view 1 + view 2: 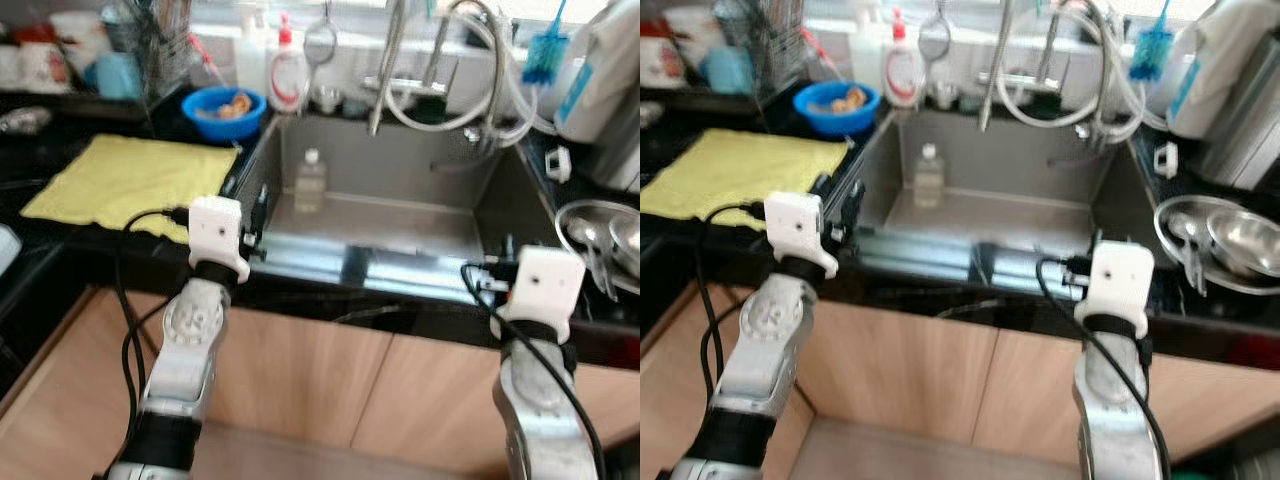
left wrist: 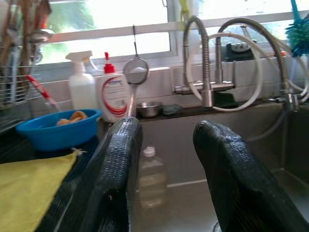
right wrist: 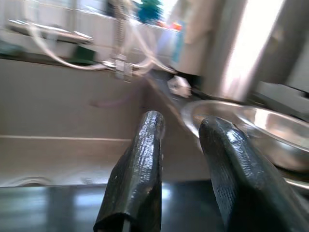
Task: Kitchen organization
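Note:
A small clear plastic bottle (image 1: 310,180) stands upright at the back left of the steel sink (image 1: 400,215). My left gripper (image 2: 169,133) hovers at the sink's front left corner, open and holding nothing, and the bottle (image 2: 150,181) shows through the gap between its fingers. At the sink's front right edge my right gripper (image 3: 183,123) is open and holds nothing. It points along the right sink wall towards the steel bowls (image 3: 260,130). A yellow cloth (image 1: 130,180) lies flat on the black counter, left of the sink.
A blue bowl (image 1: 223,110) with food sits behind the cloth, next to soap bottles (image 1: 287,70) and a hanging strainer (image 1: 320,40). Faucets and hoses (image 1: 440,70) arch over the sink's back. Steel bowls with a spoon (image 1: 600,235) rest on the right counter. Wooden cabinet doors (image 1: 330,380) lie below.

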Robot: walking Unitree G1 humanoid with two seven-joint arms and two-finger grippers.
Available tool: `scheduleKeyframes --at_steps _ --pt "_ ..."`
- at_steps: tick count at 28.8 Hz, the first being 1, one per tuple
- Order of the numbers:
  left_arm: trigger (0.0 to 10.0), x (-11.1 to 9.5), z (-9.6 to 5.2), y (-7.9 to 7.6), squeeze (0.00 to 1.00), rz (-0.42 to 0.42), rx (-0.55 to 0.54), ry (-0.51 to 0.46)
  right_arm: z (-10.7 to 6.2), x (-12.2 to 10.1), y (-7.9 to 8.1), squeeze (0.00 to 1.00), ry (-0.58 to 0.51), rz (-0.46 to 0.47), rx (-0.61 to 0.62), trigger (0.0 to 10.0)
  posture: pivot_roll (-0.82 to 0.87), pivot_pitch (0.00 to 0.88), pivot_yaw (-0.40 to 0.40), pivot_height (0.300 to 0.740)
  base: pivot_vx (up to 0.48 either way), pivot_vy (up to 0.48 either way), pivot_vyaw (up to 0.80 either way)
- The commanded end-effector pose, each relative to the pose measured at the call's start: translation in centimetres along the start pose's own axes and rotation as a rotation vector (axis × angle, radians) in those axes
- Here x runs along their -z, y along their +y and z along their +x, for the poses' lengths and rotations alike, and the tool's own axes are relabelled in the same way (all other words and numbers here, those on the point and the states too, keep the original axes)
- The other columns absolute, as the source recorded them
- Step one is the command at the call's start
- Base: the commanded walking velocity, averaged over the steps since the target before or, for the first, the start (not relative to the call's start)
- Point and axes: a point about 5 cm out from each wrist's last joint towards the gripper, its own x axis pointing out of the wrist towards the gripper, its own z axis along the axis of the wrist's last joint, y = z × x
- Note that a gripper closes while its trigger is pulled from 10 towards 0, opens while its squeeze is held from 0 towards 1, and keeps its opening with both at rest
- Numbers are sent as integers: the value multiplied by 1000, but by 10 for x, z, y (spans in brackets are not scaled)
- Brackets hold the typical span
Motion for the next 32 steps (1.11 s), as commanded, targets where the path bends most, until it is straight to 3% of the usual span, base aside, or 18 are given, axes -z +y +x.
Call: scheduleKeyframes --at_steps 1,4,5,10,13,14,15,17,22,32 --pt "10000 -5 3 0 0 0 9 -22 1 0 -7 0 14 -9 61 10000 14 0 -49 740 0 0 0" --pt "10000 -4 2 -1 0 -2 11 -21 1 2 -11 0 20 -3 94 10000 16 0 -49 740 0 0 0" --pt "10000 -4 2 -2 0 -3 13 -21 -1 -2 -16 1000 -16 8 128 10000 16 0 -49 740 0 0 0" --pt "10000 -4 3 -1 0 -4 14 -21 -4 -13 -27 1000 -108 12 189 10000 6 0 -44 740 0 0 0" --pt "10000 -4 3 -1 0 -5 14 -20 -5 -13 -34 973 -101 26 209 10000 -2 0 -40 740 0 0 0" --pt "10000 -3 3 -2 0 -6 15 -18 -5 -9 -36 773 -80 9 223 10000 -4 0 -40 740 0 0 0" --pt "10000 -3 3 -3 0 -6 17 -16 -6 -6 -36 0 -56 12 224 10000 -3 0 -42 740 0 0 0" --pt "10000 -3 2 -3 0 -6 17 -15 -9 9 -38 0 47 48 266 10000 -3 0 -42 740 0 0 0" --pt "10000 -3 2 -3 0 11 25 -13 -8 24 -33 0 145 107 250 10000 5 0 -44 740 0 0 0" --pt "10000 -4 1 -2 0 25 23 -20 -1 9 -11 0 58 207 95 10000 19 0 -47 740 0 0 0"
